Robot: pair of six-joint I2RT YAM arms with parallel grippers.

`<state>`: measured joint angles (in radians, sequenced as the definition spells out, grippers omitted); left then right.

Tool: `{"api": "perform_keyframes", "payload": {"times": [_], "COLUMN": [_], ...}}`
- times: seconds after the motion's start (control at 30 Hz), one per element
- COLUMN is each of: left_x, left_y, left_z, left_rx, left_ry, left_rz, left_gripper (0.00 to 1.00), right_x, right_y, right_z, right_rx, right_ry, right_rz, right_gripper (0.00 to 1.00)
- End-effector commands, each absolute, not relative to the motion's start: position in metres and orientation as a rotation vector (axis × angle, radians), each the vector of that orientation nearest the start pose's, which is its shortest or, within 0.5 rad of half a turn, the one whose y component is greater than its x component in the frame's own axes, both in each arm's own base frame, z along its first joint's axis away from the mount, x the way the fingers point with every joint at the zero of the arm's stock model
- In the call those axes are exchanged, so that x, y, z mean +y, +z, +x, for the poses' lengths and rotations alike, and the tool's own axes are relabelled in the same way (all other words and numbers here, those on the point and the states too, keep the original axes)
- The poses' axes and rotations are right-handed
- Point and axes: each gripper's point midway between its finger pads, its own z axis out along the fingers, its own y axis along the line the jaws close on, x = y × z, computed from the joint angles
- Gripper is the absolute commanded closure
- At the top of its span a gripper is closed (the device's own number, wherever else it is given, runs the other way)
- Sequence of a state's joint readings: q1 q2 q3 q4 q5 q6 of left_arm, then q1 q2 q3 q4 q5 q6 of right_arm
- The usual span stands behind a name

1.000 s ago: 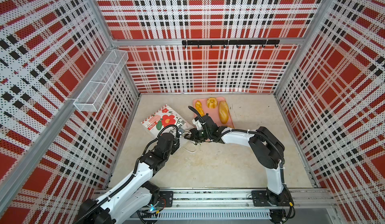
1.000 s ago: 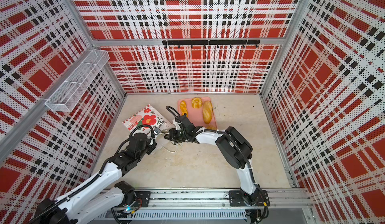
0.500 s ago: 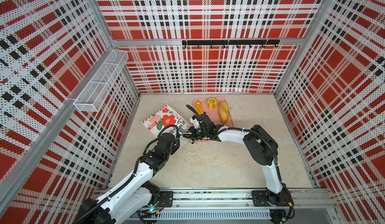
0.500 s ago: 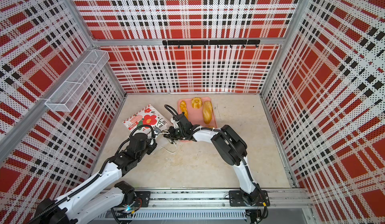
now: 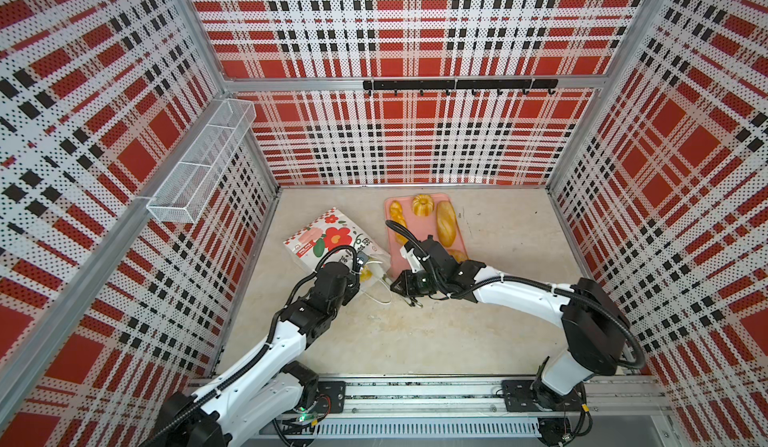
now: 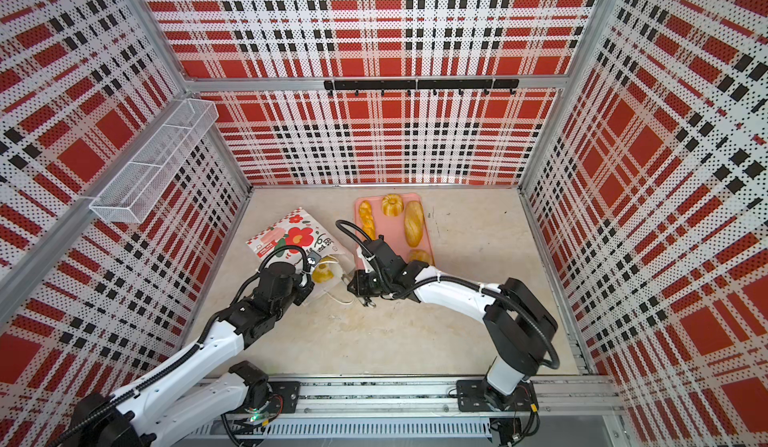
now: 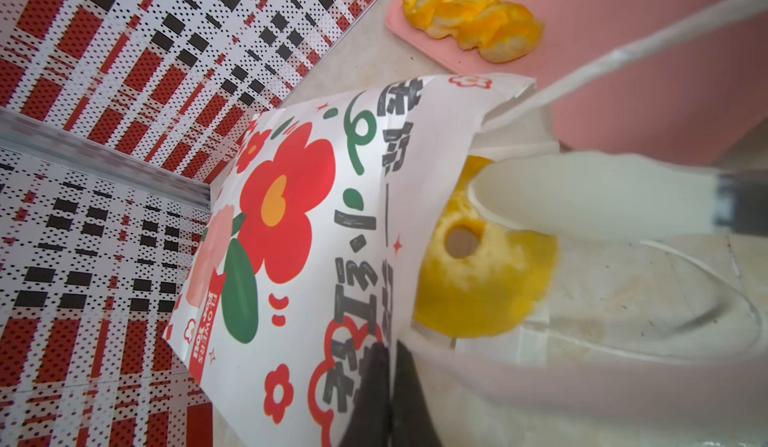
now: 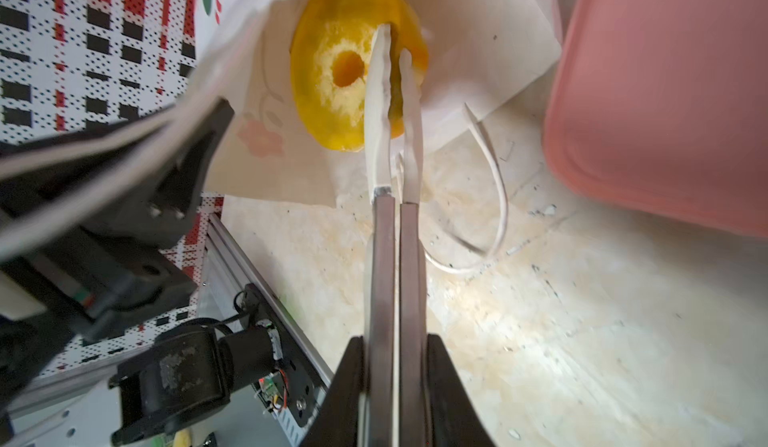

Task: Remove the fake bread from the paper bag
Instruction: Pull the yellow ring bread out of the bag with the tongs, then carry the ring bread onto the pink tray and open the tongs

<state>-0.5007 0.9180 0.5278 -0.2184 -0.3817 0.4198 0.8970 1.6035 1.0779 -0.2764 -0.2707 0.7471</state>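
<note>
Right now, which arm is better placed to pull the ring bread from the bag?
Right: the right gripper grips the ring bread with tongs at the mouth; the left gripper is occupied holding the paper bag open.

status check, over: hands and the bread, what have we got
Left hand shut on paper bag, top lip, mouth held open. Right hand shut on tongs, tips pinching ring by its rim, at bag mouth. Ring not yet out. Cord handle lies by right hand.
</note>
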Motion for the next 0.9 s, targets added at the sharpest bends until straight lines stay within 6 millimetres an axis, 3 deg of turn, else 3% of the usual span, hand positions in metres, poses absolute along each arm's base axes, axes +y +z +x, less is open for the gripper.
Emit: {"api": "perform_keyframes", "payload": {"times": [0.0,0.23,0.43,0.67,0.87], "left_x": [-0.087,-0.081,-0.084,-0.084,-0.082], "left_y": [0.168,0.168,0.166,0.160,0.158], "left_z": [0.301,0.306,0.309,0.306,0.303], "left_rx": [2.003,2.037,2.044,2.052,2.053], "left_ry": [0.362,0.358,0.330,0.313,0.310], "left_rz": [0.706,0.672,0.652,0.640,0.634], "left_gripper": [1.00,1.00,1.00,1.00,1.00], "right_x": [0.353,0.311,0.258,0.205,0.199], "right_y": [0.148,0.172,0.209,0.232,0.235], "right_z": [0.228,0.206,0.207,0.248,0.298], "right_rx": [2.575,2.563,2.506,2.417,2.307], "right_ry": [0.944,0.845,0.623,0.087,-0.301], "right_rz": [-0.377,-0.355,-0.299,-0.328,-0.414], "right_gripper": [1.00,1.00,1.00,1.00,1.00]}}
